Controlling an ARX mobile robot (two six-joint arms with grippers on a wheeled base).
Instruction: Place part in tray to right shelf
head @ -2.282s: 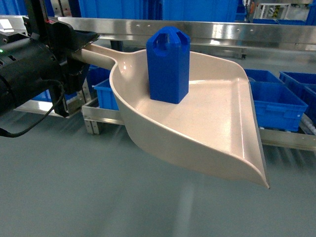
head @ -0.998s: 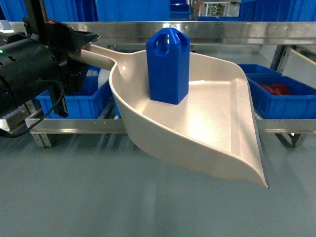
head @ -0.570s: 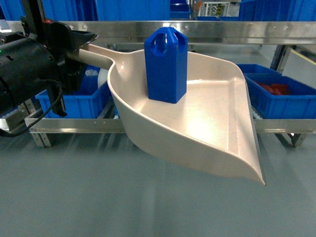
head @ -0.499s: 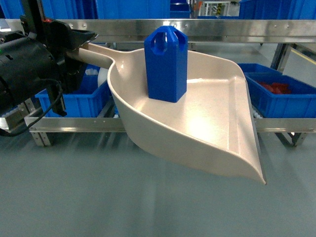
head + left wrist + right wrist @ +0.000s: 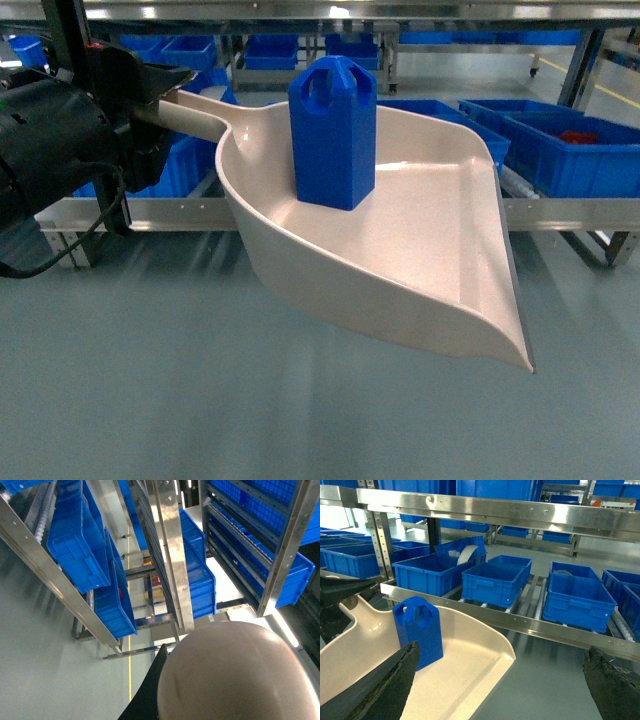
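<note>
Above grey floor (image 5: 150, 400), left claw (image 5: 165, 95) grips the tray (image 5: 420, 250) carrying the upright part (image 5: 333, 135); crates (image 5: 495, 582) fill the steel shelf (image 5: 520, 622); right claw (image 5: 500, 690) spread wide.

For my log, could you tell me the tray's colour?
Cream-beige tray, clearest in the head view.

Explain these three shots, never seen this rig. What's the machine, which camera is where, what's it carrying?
It is a wheeled robot with two arms. The head view looks forward from its body: the left gripper is clamped on the handle of a cream scoop-shaped tray, held above the grey floor. A blue part stands upright in it. The left wrist view sits on that arm and shows mostly the tray's rounded back and tilted racks. The right wrist view looks past the open right gripper at the tray, the part, and a steel shelf with roller lanes holding blue crates.
</note>
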